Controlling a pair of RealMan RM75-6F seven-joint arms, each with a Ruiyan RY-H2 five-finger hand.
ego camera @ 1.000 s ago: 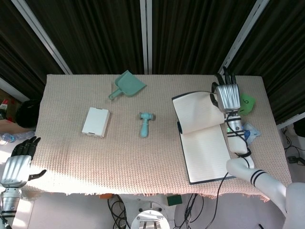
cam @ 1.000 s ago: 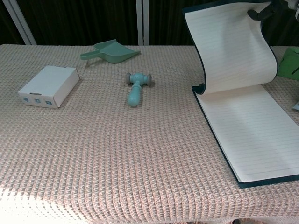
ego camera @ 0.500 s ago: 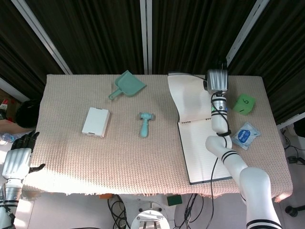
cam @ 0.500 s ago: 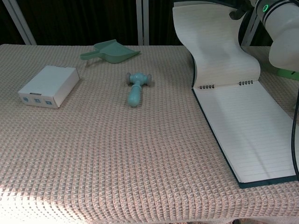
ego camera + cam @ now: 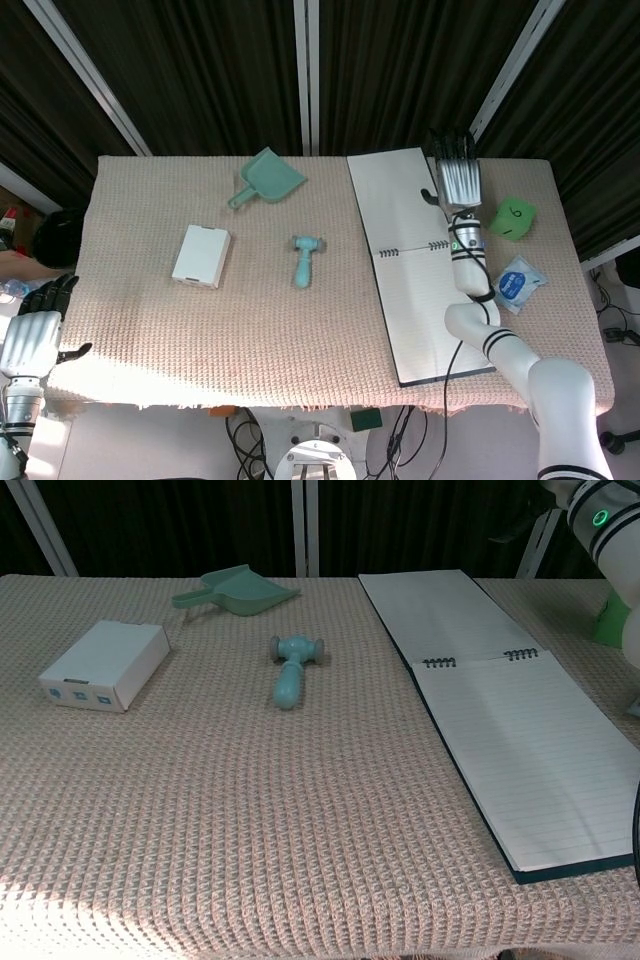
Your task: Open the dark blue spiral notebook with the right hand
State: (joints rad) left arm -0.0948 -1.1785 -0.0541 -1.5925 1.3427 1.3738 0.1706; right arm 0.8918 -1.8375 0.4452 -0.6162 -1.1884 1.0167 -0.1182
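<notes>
The dark blue spiral notebook lies open and flat on the right side of the table, lined pages up, its spiral rings across the middle. The flipped-over half rests flat toward the table's far edge. My right hand hovers over the far right corner of that half, fingers straight and apart, holding nothing. In the chest view only its forearm shows at the top right. My left hand hangs off the table's near left corner, fingers apart and empty.
A green dustpan lies at the far middle, with a teal toy mallet nearer and a white box to the left. Right of the notebook are a green cube and a blue packet.
The lifted cover and pages went over from a curl to lying flat on the far side. My right hand let go and now has its fingers straightened above that half.
</notes>
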